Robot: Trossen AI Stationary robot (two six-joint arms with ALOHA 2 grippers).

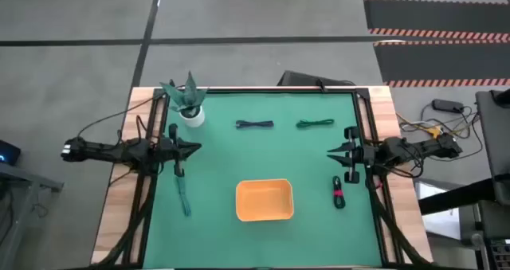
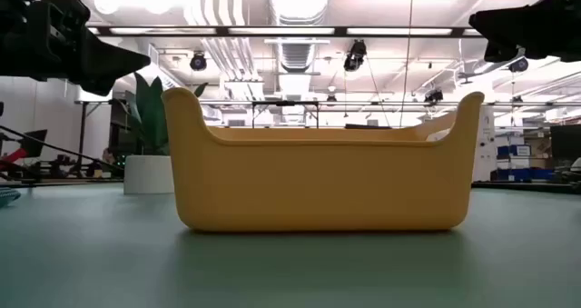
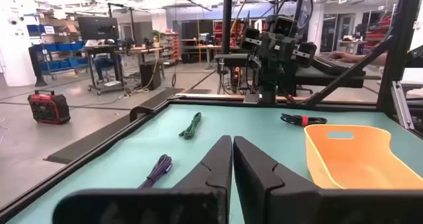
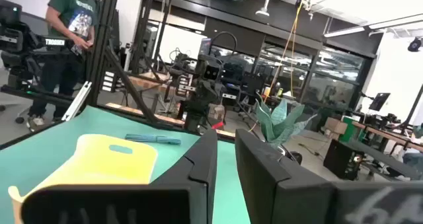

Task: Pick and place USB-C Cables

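Green mat [image 1: 223,162] holds four thin coiled cables: blue [image 1: 254,125], green [image 1: 315,124], teal [image 1: 182,195], black-red [image 1: 339,192]; left gripper [image 1: 194,149] closed, right gripper [image 1: 333,154] narrowly parted, both empty

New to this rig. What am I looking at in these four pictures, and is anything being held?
Two dark robot arms work at a green table. One camera looks straight down, one sits at tabletop height, and one rides on each wrist.

On the table: an orange tray, empty in the overhead view, a potted plant, and four cable bundles: dark blue, green, teal, and black with a red band.

The left end effector is shut with nothing between its fingers. The right end effector has a narrow gap between its fingers and also holds nothing. A person stands in the room behind.
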